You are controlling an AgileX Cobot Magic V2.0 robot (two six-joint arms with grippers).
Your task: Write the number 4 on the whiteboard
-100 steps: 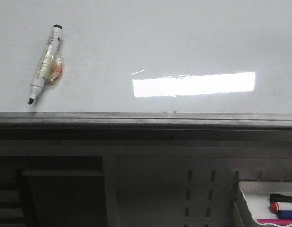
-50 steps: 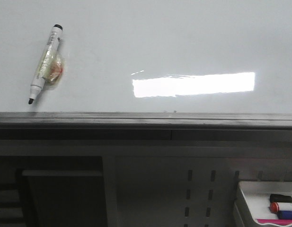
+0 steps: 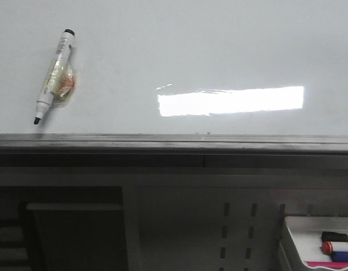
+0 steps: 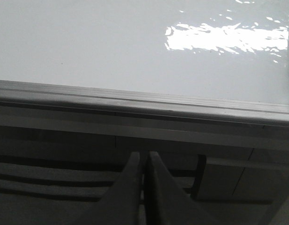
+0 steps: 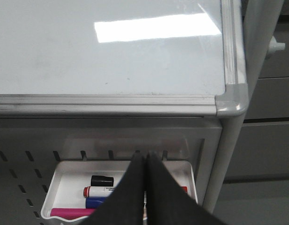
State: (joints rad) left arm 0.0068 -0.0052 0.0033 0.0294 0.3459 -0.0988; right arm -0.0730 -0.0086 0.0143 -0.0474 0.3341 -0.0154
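Glossy and white, the whiteboard point(image 3: 219, 51) fills the upper part of the front view, with a bright strip of glare right of its middle. No stroke of a 4 shows on it. A marker point(image 3: 54, 75) clings to the board near its left edge, tilted, black tip pointing down toward the lower edge, with a yellowish lump of tape or adhesive around its barrel. Along the board's lower edge runs a grey ledge point(image 3: 174, 142). Below that sits a perforated panel point(image 3: 236, 226), and at its lower right a white tray point(image 3: 309, 237) holding a black cap, a red-capped marker, a blue one and a pink item.

In the left wrist view the left tool point(image 4: 143, 187) has its fingers pressed together, empty, below the ledge. In the right wrist view the right tool point(image 5: 145, 187) is likewise pressed together and empty, hanging over the tray beneath the board's lower right corner point(image 5: 231, 101).
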